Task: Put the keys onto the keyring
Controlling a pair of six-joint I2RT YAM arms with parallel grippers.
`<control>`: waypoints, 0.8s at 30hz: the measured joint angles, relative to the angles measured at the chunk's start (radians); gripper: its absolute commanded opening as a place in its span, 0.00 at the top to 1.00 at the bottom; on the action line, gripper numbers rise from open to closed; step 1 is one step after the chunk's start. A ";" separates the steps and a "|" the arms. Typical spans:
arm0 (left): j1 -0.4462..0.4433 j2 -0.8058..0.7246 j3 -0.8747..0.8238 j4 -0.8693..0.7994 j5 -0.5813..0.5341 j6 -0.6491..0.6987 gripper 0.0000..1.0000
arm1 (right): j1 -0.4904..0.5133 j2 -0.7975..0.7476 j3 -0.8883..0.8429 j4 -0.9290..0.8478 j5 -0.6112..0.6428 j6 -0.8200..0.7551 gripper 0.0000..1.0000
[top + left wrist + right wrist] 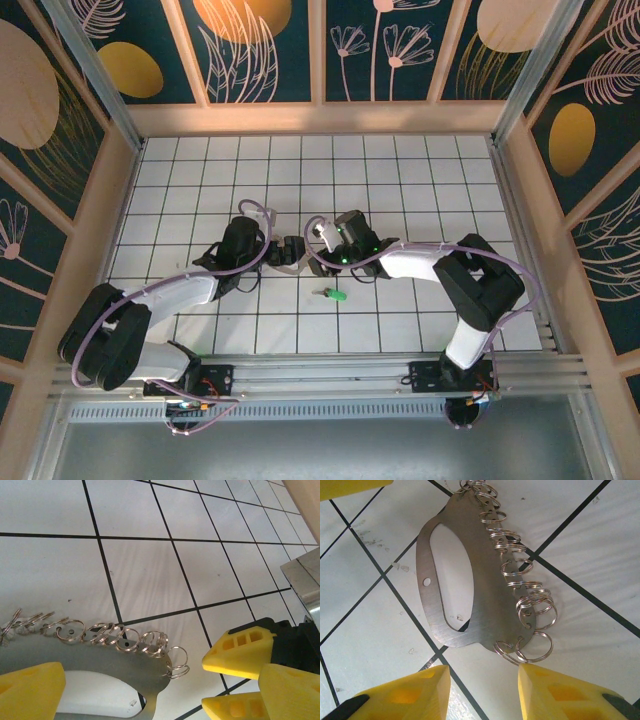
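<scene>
While the green-headed key [335, 295] lies alone on the tiles nearest the arm bases, the keyring [487, 595] lies flat farther out between both grippers. The left gripper [160, 695] gapes wide over it, gripping nothing; the right gripper [482, 690] stands part-open just short of it, empty.

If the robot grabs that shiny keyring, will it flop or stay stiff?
The keyring looks like a flat metal plate, so it probably stays stiff. Its little rings hang loosely along one edge and would likely swing and jingle. Lying flat on the smooth table, it may slide when pushed.
</scene>
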 measured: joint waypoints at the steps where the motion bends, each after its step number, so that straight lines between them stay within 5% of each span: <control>1: 0.000 0.000 0.000 0.001 0.000 0.000 0.01 | 0.000 0.000 0.000 0.000 -0.002 0.000 0.59; 24: 0.000 0.000 0.000 0.004 0.000 0.000 0.01 | 0.000 0.064 0.007 0.001 -0.009 0.002 0.59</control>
